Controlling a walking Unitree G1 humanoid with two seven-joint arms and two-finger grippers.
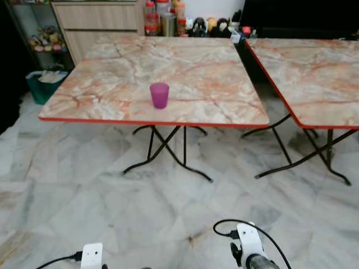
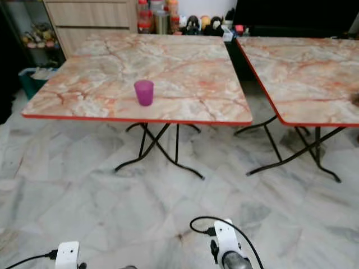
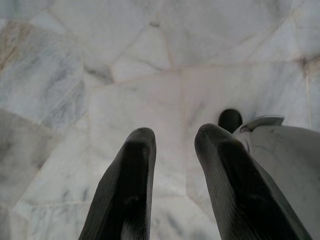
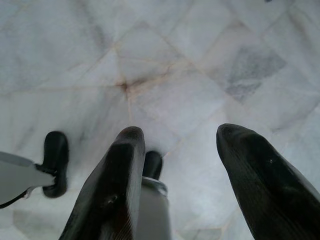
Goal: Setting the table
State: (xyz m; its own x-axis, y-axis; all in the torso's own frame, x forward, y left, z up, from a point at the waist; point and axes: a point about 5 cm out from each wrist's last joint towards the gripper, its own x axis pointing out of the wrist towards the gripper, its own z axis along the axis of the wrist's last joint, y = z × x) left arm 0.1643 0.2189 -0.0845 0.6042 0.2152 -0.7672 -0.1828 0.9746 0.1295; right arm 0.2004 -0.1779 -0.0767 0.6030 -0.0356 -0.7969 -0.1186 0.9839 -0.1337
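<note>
A purple plastic cup (image 1: 159,94) stands upright near the front edge of a marble-topped folding table (image 1: 207,67) with a red rim. The table is a few steps ahead of me. Both arms hang low over the marble floor, the left arm (image 1: 92,256) and the right arm (image 1: 249,241) at the bottom of the eye views. In the left wrist view my left gripper (image 3: 176,134) is open, with only floor tiles between its fingers. My right gripper (image 4: 181,131) is open wider and also holds nothing.
A second marble table (image 1: 314,73) stands to the right, a narrow gap apart. Both have black crossed legs (image 1: 165,148). Bottles and jars (image 1: 165,17) line the back wall beside a wooden cabinet (image 1: 95,22). A green bin (image 1: 44,85) sits at the left.
</note>
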